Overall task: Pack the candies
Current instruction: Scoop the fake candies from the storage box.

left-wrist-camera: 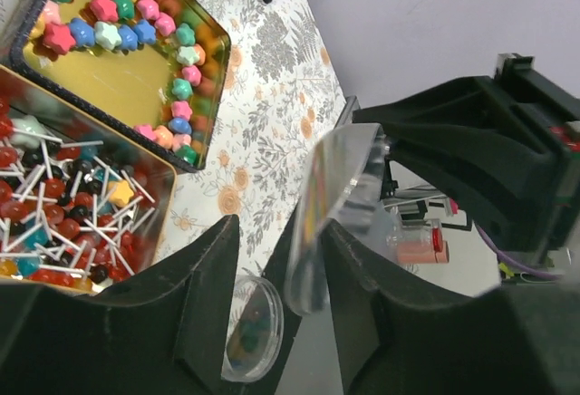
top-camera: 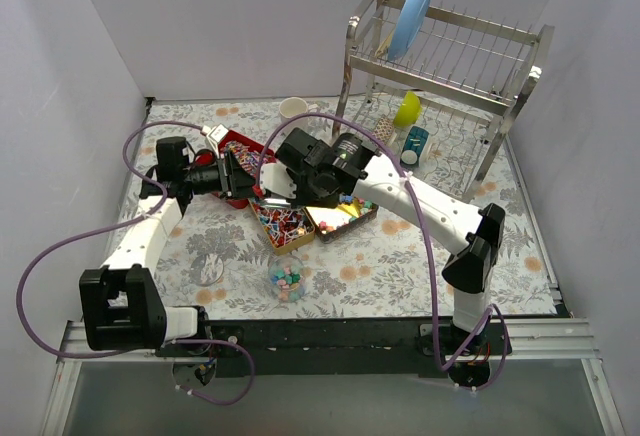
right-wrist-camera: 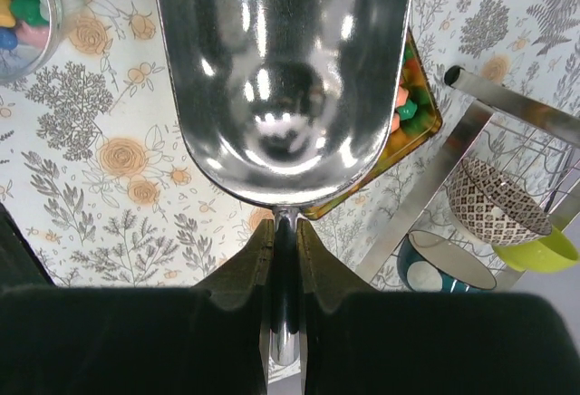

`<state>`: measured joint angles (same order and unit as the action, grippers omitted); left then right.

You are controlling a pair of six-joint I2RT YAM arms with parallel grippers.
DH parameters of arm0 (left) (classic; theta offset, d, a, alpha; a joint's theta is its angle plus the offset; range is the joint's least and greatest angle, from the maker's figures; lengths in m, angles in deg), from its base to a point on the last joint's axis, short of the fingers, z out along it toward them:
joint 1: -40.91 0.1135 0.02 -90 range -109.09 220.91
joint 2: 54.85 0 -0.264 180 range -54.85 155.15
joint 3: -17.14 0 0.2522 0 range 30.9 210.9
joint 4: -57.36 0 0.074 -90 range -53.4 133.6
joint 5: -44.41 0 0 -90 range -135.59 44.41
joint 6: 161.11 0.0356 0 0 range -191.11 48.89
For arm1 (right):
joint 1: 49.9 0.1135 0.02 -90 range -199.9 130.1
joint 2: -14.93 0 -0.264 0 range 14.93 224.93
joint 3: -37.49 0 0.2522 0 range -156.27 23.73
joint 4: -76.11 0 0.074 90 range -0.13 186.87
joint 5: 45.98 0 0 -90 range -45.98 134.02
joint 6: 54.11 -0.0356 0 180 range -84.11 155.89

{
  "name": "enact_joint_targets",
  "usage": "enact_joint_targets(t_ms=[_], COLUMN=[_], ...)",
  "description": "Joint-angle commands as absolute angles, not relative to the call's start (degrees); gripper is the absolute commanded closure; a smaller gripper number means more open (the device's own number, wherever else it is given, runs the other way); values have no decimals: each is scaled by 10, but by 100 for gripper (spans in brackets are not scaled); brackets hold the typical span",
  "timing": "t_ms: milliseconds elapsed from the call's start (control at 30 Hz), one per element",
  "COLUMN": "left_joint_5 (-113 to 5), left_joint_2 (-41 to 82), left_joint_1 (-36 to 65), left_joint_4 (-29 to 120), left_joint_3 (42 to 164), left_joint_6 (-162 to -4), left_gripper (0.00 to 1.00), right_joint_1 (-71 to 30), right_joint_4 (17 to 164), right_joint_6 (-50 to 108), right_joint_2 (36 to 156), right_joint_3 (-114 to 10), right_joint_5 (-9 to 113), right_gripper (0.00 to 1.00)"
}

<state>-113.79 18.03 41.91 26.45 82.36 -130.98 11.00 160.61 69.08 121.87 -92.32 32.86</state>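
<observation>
candies (left-wrist-camera: 186,55) line gold tray (left-wrist-camera: 118,87) (scoop (right-wrist-camera: 281,69) hides part), dish rack (top-camera: 352,56) beside.

Seen from above, the red rectangular tray (top-camera: 232,137) is largely covered by the left arm (top-camera: 150,231). At the right wrist the shiny metal scoop (right-wrist-camera: 281,78) is cut off by the top edge — behind it the gold rectangular tray (right-wrist-camera: 431,129) is mostly concealed. At the left wrist the small clear round tub (left-wrist-camera: 258,322) is blurred and partly hidden, its contents unreadable; whether the clear plastic disc (left-wrist-camera: 340,196) is clamped by the left gripper (left-wrist-camera: 281,232) cannot be told.
</observation>
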Motion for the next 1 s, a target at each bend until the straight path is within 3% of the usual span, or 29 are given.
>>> enact_joint_targets(t_ms=[0, 133, 300, 333, 367, 400, 500, 700, 767, 833, 967], left_joint_5=[-1157, -1177, -1227, -1233, -1242, -1245, -1253, -1256, -1257, -1257, -1258], left_joint_2=[206, 221, 235, 237, 241, 242, 253, 270, 271, 272, 269], left_joint_1=[419, 417, 418, 417, 417, 417, 417, 417, 418, 417, 417], left_joint_4=[293, 303, 361, 377, 381, 382, 383, 386, 392, 398, 410], left_joint_3=[837, 837, 823, 821, 821, 822, 824, 824, 821, 821, 813], left_joint_6=[-1341, -1360, -1428, -1435, -1439, -1440, -1437, -1434, -1440, -1445, -1461], left_gripper=[64, 72, 100, 100, 100, 100, 100, 100, 100, 100, 100], right_joint_1=[110, 107, 96, 86, 78, 68, 10, -115, -132, -131, -118], right_joint_4=[1585, 1581, 1589, 1592, 1602, 1606, 1632, 1629, 1542, 1406, 1284], right_joint_6=[685, 680, 678, 678, 678, 678, 679, 706, 715, 708, 694], right_joint_2=[1222, 1232, 1242, 1241, 1241, 1236, 1223, 1190, 1125, 1068, 978], right_joint_3=[-969, -982, -985, -986, -987, -990, -1010, -1023, -955, -811, -673], right_joint_5=[346, 343, 369, 378, 407, 428, 557, 781, 830, 844, 848], right_gripper=[99, 99, 99, 99, 92, 70, 53, 49, 48, 46, 40])
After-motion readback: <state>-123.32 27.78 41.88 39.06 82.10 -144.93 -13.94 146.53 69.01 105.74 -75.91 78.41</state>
